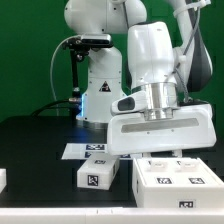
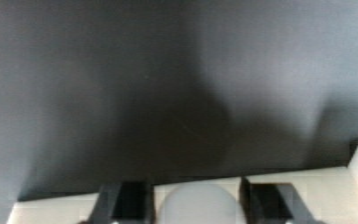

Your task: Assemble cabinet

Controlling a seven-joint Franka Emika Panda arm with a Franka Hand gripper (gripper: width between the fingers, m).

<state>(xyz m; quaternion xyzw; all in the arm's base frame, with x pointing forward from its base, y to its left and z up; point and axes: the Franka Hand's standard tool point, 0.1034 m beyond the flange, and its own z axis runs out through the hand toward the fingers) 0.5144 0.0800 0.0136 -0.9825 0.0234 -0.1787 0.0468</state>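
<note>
The gripper, jaws nearly closed on an object, is lowered right behind the cabinet, which is sitting just beside the small tagged block.

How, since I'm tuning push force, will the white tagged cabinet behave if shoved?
The cabinet looks rigid, with a blocky, straight-edged white body. Broad and low on the table, it would probably slide rather than tip or roll. Its smooth-looking surface may be slippery to grip.
</note>
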